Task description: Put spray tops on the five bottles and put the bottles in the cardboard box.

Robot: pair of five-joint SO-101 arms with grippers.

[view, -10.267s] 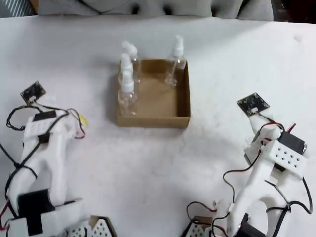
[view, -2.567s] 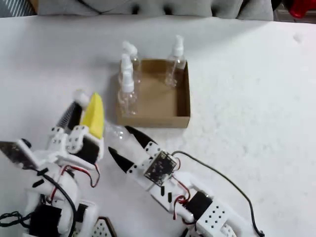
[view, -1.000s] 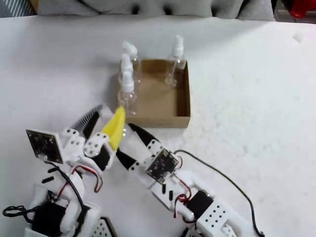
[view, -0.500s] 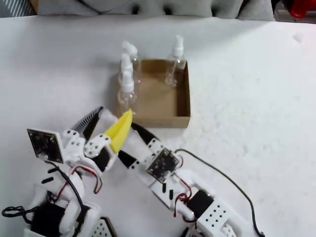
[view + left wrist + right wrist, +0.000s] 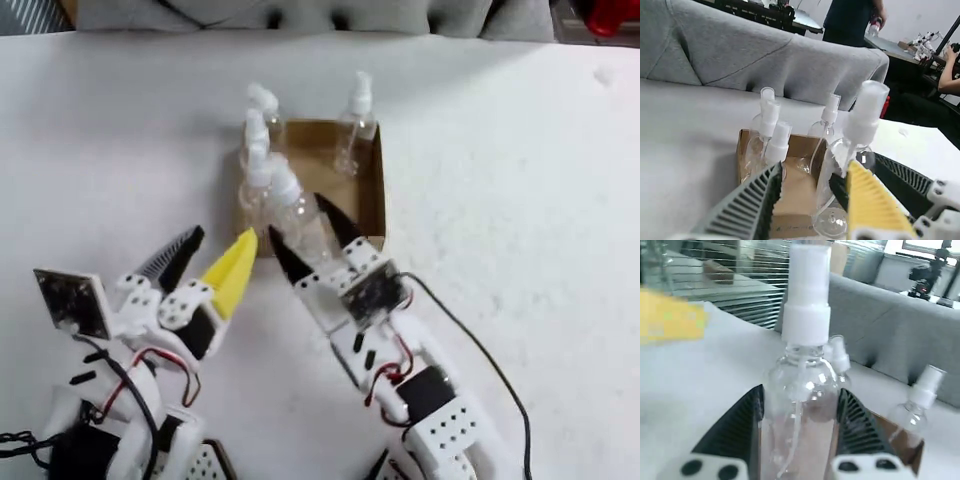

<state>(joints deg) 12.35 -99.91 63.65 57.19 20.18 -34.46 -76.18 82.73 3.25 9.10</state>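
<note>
From above, the right gripper (image 5: 298,222) is closed on a capped bottle (image 5: 290,200) at the front edge of the cardboard box (image 5: 376,205) (four other bottles (image 5: 258,165) stand inside). The left gripper (image 5: 217,245), wide open and empty, is near its side. Left wrist: the grey and yellow fingers (image 5: 759,200) frame the box. Right wrist: the black fingers (image 5: 740,430) press both sides of the bottle.

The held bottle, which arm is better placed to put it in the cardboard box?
Right: its pincer grips the bottle at the cardboard box's near edge, while the left pincer sits open, empty.
</note>
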